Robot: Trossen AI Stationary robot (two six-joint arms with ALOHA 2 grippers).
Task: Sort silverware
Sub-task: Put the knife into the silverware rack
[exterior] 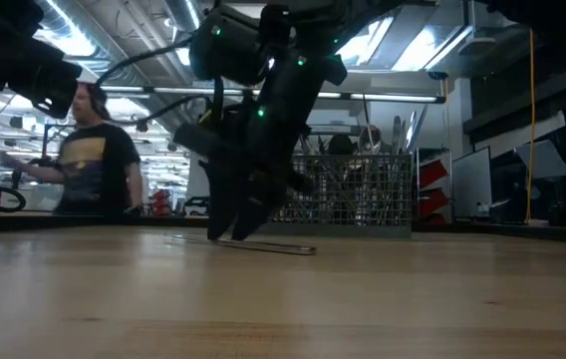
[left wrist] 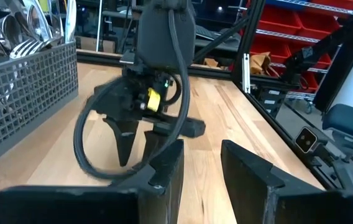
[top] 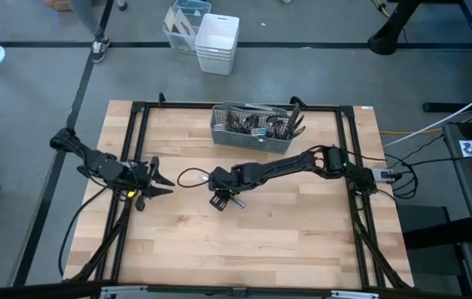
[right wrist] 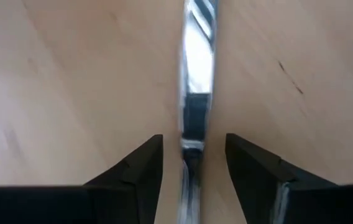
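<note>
One piece of silverware (right wrist: pixel 196 93), slim and shiny, lies flat on the wooden table near its middle; the low view shows it (exterior: pixel 275 247) lying along the tabletop. My right gripper (right wrist: pixel 194 146) points steeply down over it, open, with one finger on each side and a gap to both. It also shows in the high view (top: pixel 221 199). More silverware (top: pixel 257 123) stands in the grey mesh caddy (top: pixel 219 133) at the far side. My left gripper (top: pixel 157 178) waits open at the table's left, pointing toward the right arm.
The caddy (left wrist: pixel 21 93) stands beyond and to the right of the right gripper. A black cable loop (top: pixel 190 177) hangs by the right wrist. Black frame rails (top: pixel 140 124) edge the table. White bins (top: pixel 217 41) sit on the floor past the far edge. A person (exterior: pixel 99 150) stands behind the table.
</note>
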